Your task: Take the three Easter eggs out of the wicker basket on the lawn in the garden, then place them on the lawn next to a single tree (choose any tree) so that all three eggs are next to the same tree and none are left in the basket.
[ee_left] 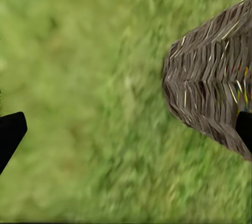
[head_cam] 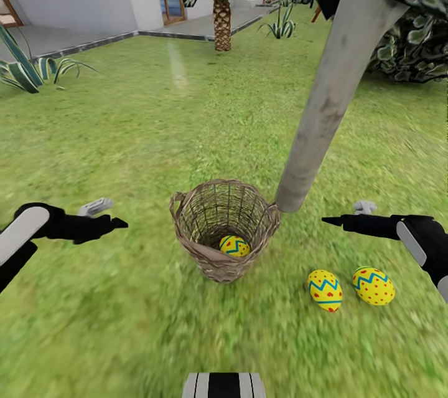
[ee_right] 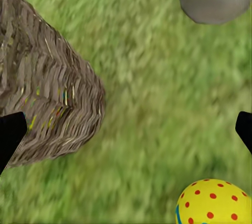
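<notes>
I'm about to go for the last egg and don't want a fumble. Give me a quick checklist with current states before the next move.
1. Last egg visible in the basket, at the bottom: ok.
2. Two eggs on the lawn near the tree trunk: ok.
3. Left hand open and holding nothing: ok.
4. Right hand open and holding nothing: ok.
5. Basket upright, mouth unobstructed: ok.
6. A hand lined up over the basket: not ok, both sit out to its sides.
</notes>
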You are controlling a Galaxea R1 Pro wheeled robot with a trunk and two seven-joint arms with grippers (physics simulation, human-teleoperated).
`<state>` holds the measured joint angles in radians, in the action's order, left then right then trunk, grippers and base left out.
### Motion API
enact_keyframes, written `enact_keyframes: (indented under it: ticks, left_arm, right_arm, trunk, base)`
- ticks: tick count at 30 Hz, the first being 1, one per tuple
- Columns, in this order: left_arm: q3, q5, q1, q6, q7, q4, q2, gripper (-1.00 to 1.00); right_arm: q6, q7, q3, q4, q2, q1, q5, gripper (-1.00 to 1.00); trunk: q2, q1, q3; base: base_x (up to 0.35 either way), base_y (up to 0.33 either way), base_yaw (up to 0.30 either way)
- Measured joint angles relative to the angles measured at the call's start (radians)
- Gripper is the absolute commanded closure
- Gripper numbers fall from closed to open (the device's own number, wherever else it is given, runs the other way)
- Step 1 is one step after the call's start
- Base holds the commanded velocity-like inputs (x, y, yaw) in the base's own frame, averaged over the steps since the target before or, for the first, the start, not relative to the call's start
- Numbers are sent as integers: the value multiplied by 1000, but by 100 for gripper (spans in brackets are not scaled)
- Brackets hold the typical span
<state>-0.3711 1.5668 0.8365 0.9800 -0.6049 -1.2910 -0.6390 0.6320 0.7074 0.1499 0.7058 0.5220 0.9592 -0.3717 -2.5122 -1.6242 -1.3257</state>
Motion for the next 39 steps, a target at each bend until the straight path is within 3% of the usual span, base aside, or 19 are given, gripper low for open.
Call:
enact_keyframes:
  ticks: [6,11,16,28,31,32,33,39]
  left_arm:
    - [1,0,0,1,-4,9,5,-100]
    - [-1,0,0,1,-9,10,64,-100]
    - [-1,-1,0,2,-22,10,93,-100]
    - [-2,0,0,3,-33,11,105,-100]
    - [-2,0,1,3,-36,12,113,-100]
    - [-3,0,1,3,-38,12,124,-100]
    - [-3,-1,0,4,-39,12,127,-100]
    - [-3,-2,1,4,-40,13,132,-100]
  right_arm:
    - [0,0,-1,3,1,0,0,-100]
    - [1,1,-1,2,0,0,0,-100]
    - [1,1,-2,2,2,0,-1,-100]
    - [59,28,-2,40,10,0,-12,-100]
    - [75,79,-2,56,12,-1,-14,-100]
    - [82,158,-3,64,11,-2,-16,-100]
    - [83,193,-3,66,11,-2,-15,-100]
    - [85,310,-3,69,10,-3,-13,-100]
  trunk:
    - [1,3,23]
    - [3,5,43]
    - [4,7,62]
    - [7,13,108]
    - [7,14,120]
    - [7,14,124]
    - [8,15,128]
    - [9,18,151]
  base:
    - [0,0,0]
    - [0,0,0]
    - [0,0,0]
    - [0,0,0]
    - [0,0,0]
    - [0,0,0]
    - [0,0,0]
    - [0,0,0]
